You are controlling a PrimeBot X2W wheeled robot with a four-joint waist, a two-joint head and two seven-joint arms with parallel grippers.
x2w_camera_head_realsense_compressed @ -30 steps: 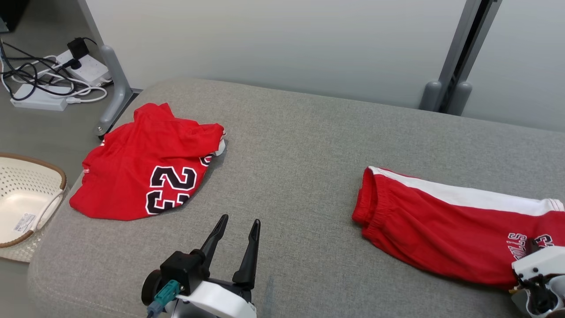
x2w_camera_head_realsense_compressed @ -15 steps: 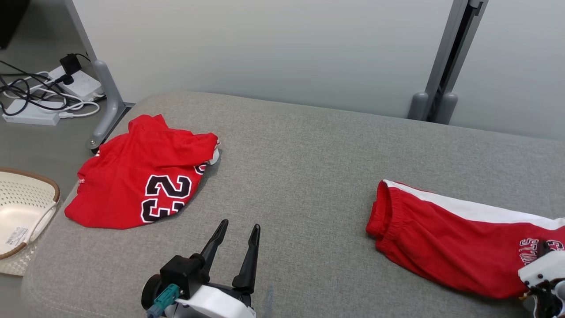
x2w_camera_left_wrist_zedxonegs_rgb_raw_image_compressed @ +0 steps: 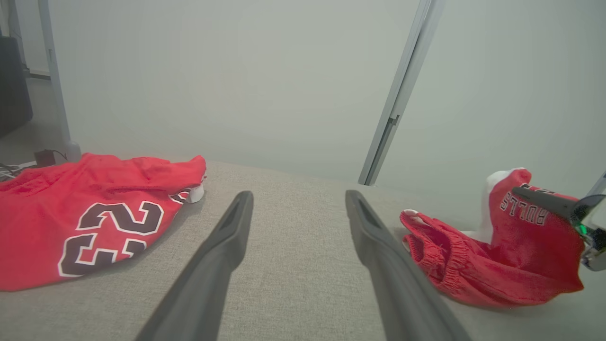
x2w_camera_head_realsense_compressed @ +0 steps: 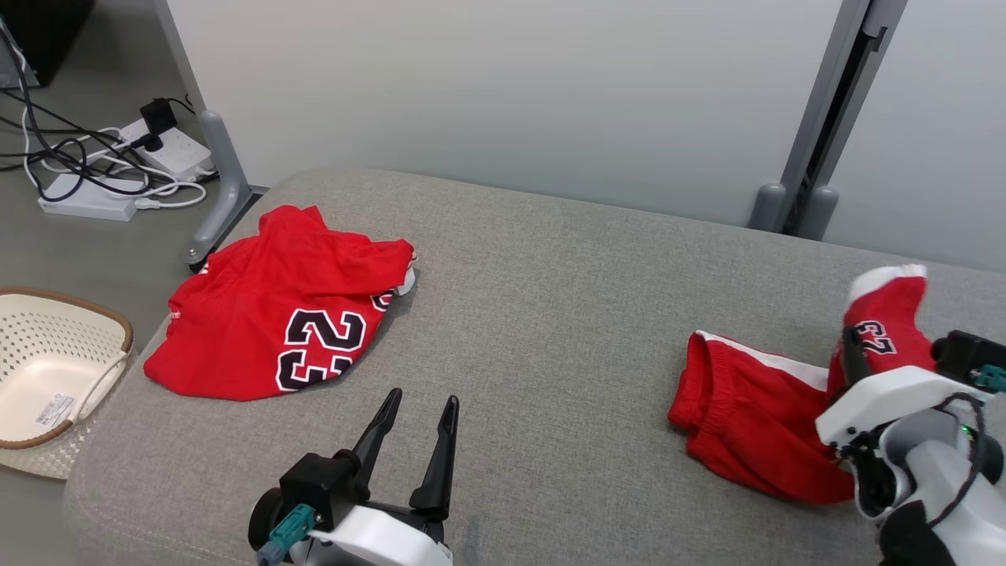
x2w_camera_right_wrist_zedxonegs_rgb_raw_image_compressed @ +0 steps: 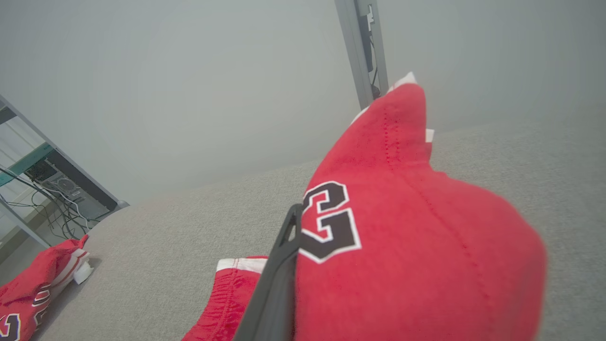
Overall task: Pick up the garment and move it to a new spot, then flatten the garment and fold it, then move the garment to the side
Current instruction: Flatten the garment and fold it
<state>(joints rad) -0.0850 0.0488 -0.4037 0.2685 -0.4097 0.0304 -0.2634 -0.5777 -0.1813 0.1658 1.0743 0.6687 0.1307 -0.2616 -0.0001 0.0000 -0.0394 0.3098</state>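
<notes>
Jaws of the right gripper [x2w_camera_head_realsense_compressed: 853,355] are pressed together on one leg end of the red shorts [x2w_camera_head_realsense_compressed: 747,428], at the right edge of the head view. Jaws of the left gripper [x2w_camera_head_realsense_compressed: 422,398] stand spread and empty at the bottom, left of centre.

We judge the step in hand to be the fold. Procedure:

1. We raise the right arm while the waistband [x2w_camera_head_realsense_compressed: 692,393] stays on the gray cushion [x2w_camera_head_realsense_compressed: 550,314]. Dragging would bunch the cloth.
2. We carry the held leg end over toward the waistband, well apart from the red jersey [x2w_camera_head_realsense_compressed: 291,314] at the left.
3. We move smoothly. The pinch takes only a hem, and a jerk may pull it free.
4. We lower the leg end onto the waistband half, so the cloth lays out rather than heaps.

Condition of the garment: red soft-knit fabric with a white side stripe, a gathered elastic waistband, and black-and-white numerals and lettering near the held hem. The held leg stands up as a peak, while the remainder lies fairly flat on the cushion at the lower right.
</notes>
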